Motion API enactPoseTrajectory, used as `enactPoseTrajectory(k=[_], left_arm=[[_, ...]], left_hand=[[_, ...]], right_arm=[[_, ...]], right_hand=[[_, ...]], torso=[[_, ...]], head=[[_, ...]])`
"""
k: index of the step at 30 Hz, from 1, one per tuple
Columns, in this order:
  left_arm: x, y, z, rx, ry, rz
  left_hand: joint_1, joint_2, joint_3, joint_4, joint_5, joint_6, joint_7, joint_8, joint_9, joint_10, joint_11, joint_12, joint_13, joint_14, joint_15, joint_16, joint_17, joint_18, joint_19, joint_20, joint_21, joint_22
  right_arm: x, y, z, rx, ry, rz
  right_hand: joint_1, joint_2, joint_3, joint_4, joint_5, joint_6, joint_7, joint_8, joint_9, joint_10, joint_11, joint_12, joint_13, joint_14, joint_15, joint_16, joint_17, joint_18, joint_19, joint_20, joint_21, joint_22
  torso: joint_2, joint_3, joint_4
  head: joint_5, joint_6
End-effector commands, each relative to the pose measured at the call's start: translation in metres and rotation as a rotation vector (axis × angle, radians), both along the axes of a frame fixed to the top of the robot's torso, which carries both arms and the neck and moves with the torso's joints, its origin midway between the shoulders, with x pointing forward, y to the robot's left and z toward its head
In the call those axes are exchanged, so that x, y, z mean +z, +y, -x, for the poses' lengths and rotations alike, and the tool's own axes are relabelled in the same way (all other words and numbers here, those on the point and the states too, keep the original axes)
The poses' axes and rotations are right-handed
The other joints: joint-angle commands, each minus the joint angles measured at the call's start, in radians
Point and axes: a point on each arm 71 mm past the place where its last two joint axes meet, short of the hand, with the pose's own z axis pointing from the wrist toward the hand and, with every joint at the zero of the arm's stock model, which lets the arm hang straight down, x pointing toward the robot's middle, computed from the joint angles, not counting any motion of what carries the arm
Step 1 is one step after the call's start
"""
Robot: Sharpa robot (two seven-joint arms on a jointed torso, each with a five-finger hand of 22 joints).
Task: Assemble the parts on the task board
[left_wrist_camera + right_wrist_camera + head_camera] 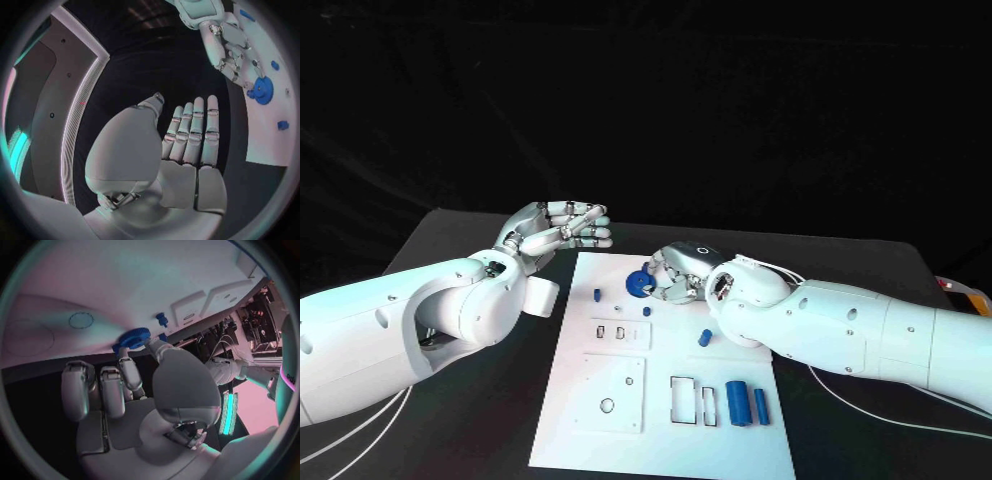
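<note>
Black table (877, 260) and dark backdrop frame the white task board (661, 400), which runs from the table's middle toward its near edge. At the board's far end the right hand (678, 272) pinches a blue gear (636, 285) between thumb and finger, apparently seating it. The left hand (560, 228) hovers off the board's far left corner, fingers straight and together, holding nothing. Two blue cylinders (747, 402) lie loose near the board's near right corner, and small blue pegs (599, 295) sit mid-board, so most assembly looks left to do.
</note>
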Motion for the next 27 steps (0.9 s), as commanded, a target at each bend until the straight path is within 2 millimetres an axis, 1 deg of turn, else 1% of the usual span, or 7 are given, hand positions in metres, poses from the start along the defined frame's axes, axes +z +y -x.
enactPoseTrajectory(k=[1, 4, 7, 10, 20, 24, 27], left_arm=[[0.001, -0.002, 0.000, -0.015, -0.004, 0.011], [0.001, -0.001, 0.000, -0.014, -0.004, 0.010], [0.001, -0.002, 0.000, -0.015, -0.005, 0.011], [0.001, -0.001, 0.000, -0.013, -0.005, 0.010], [0.001, 0.000, -0.002, -0.009, -0.005, 0.009], [0.000, 0.000, -0.002, -0.008, -0.006, 0.008], [0.000, 0.000, -0.002, -0.008, -0.006, 0.008]], left_hand=[[-0.005, 0.006, -0.004, 0.000, -0.006, -0.006, 0.019, -0.004, -0.001, 0.002, 0.005, -0.003, 0.001, -0.006, 0.002, -0.006, 0.001, 0.013, 0.001, 0.003, -0.004, -0.001], [-0.005, 0.006, -0.004, 0.000, -0.006, -0.006, 0.019, -0.004, -0.001, 0.002, 0.005, -0.003, 0.001, -0.006, 0.002, -0.006, 0.001, 0.013, 0.001, 0.003, -0.004, -0.001], [-0.005, 0.006, -0.004, 0.000, -0.006, -0.006, 0.019, -0.004, -0.001, 0.002, 0.005, -0.003, 0.001, -0.006, 0.002, -0.006, 0.001, 0.013, 0.001, 0.003, -0.004, -0.001], [-0.004, 0.007, -0.005, 0.000, -0.006, -0.007, 0.019, -0.004, -0.001, 0.001, 0.005, -0.004, 0.001, -0.007, 0.003, -0.007, 0.002, 0.013, 0.001, 0.003, -0.005, -0.001], [-0.004, 0.007, -0.005, 0.000, -0.006, -0.007, 0.018, -0.004, -0.001, 0.002, 0.005, -0.004, 0.001, -0.007, 0.003, -0.007, 0.003, 0.013, 0.001, 0.003, -0.005, -0.002], [-0.004, 0.007, -0.005, 0.000, -0.006, -0.007, 0.018, -0.004, -0.001, 0.002, 0.005, -0.004, 0.001, -0.007, 0.003, -0.007, 0.003, 0.013, 0.001, 0.003, -0.005, -0.002], [-0.004, 0.007, -0.005, 0.000, -0.006, -0.006, 0.018, -0.003, -0.001, 0.002, 0.005, -0.004, 0.001, -0.007, 0.003, -0.007, 0.003, 0.013, 0.002, 0.003, -0.005, -0.002]], right_arm=[[0.001, -0.002, 0.003, 0.003, -0.009, -0.012], [0.005, -0.010, 0.006, 0.001, -0.024, -0.040], [0.012, -0.029, 0.009, -0.018, 0.004, -0.109], [0.022, -0.052, 0.010, -0.021, 0.033, -0.187], [0.042, -0.141, 0.013, -0.085, 0.154, -0.386], [0.040, -0.167, 0.014, -0.122, 0.174, -0.393], [0.035, -0.182, 0.016, -0.146, 0.179, -0.379]], right_hand=[[-0.011, -0.001, 0.002, 0.005, 0.006, 0.007, -0.002, -0.003, -0.001, 0.008, -0.001, 0.007, 0.002, 0.098, 0.002, 0.006, 0.224, -0.008, 0.008, 0.003, 0.005, 0.103], [-0.008, -0.002, 0.003, 0.003, 0.009, 0.008, -0.002, -0.003, -0.001, 0.008, -0.001, 0.007, 0.002, 0.098, 0.002, 0.006, 0.225, -0.008, 0.008, 0.003, 0.005, 0.104], [0.027, -0.017, 0.011, -0.024, -0.014, 0.007, -0.002, -0.008, -0.001, 0.008, -0.002, 0.006, 0.002, 0.098, 0.001, 0.006, 0.225, -0.007, 0.007, 0.001, 0.003, 0.103], [0.058, -0.018, 0.022, -0.048, -0.033, 0.009, -0.002, -0.012, 0.000, 0.011, -0.002, 0.008, 0.007, 0.098, 0.001, 0.006, 0.225, -0.006, 0.003, 0.001, -0.002, 0.099], [0.134, -0.038, 0.045, -0.121, -0.061, 0.033, -0.005, -0.009, 0.004, 0.005, -0.005, 0.002, 0.004, 0.097, -0.001, 0.005, 0.222, -0.002, -0.010, 0.000, -0.017, 0.088], [0.150, -0.045, 0.045, -0.138, -0.080, 0.033, -0.005, -0.011, 0.004, 0.003, -0.006, -0.001, 0.002, 0.097, -0.002, 0.005, 0.222, -0.003, -0.007, -0.002, -0.014, 0.093], [0.158, -0.048, 0.046, -0.146, -0.085, 0.030, -0.005, -0.014, 0.003, 0.002, -0.005, -0.003, 0.001, 0.097, -0.002, 0.005, 0.222, -0.004, -0.006, -0.001, -0.013, 0.094]], torso=[[0.000, 0.0008, -0.0001], [0.000, 0.0006, 0.0005], [-0.001, 0.0004, 0.0008], [-0.003, 0.0017, -0.0041], [-0.008, 0.0133, -0.0157], [-0.009, 0.0177, -0.0189], [-0.008, 0.0207, -0.0219]], head=[[0.000, 0.001], [-0.002, 0.003], [-0.009, 0.006], [-0.008, 0.008], [-0.026, 0.013], [-0.028, 0.010], [-0.023, 0.011]])
